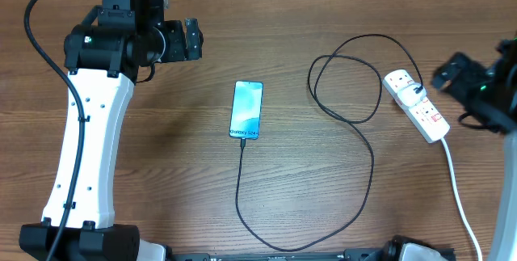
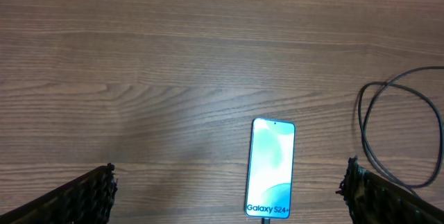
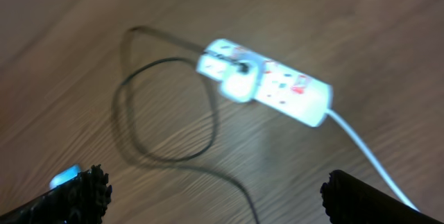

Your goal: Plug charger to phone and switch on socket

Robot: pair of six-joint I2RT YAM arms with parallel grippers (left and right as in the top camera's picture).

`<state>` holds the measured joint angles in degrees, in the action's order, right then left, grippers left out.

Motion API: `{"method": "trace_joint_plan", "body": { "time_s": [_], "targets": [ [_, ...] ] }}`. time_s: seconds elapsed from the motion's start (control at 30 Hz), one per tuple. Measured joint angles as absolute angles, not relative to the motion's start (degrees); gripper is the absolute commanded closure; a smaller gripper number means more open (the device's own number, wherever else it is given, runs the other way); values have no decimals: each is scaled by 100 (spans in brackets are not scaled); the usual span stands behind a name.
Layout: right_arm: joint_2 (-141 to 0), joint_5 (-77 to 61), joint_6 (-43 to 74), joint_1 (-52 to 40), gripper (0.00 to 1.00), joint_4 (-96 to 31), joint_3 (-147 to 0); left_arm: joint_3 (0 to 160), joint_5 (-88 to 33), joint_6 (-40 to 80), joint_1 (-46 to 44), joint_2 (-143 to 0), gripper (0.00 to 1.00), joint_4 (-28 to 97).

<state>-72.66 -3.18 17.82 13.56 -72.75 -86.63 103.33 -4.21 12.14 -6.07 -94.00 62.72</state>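
Observation:
The phone [image 1: 246, 110] lies mid-table with a bright blue screen; it also shows in the left wrist view [image 2: 271, 168]. The black charger cable [image 1: 367, 144] runs from the phone's near edge, loops right and up to an adapter on the white socket strip [image 1: 417, 104]. The cable tip sits at the phone's bottom edge. The strip shows blurred in the right wrist view [image 3: 267, 82], with the cable [image 3: 166, 113] looped beside it. My left gripper [image 1: 192, 41] is open and empty, up and left of the phone. My right gripper [image 1: 449, 73] is open, just right of the strip.
A thick white cord [image 1: 462, 200] runs from the socket strip toward the near right edge. The arm bases stand at the near left [image 1: 81, 241] and near right [image 1: 420, 251]. Bare wooden table [image 1: 170, 172] surrounds the phone.

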Motion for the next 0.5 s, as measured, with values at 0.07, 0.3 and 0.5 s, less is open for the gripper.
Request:
{"method": "trace_joint_plan", "body": {
  "time_s": [0.07, 0.3, 0.5],
  "targets": [
    [-6879, -329, 1791, 943, 0, -7255, -8501, 10333, -419, 1214, -607, -9400, 1, 6276],
    [-5616, -384, 2088, -392, 0, -7096, -7743, 10333, -419, 1214, -607, -9400, 1, 6281],
    [-4720, -405, 2202, -1223, 0, -7024, -7015, 10333, -401, 1214, -607, -9400, 1, 6278]
  ]
}}
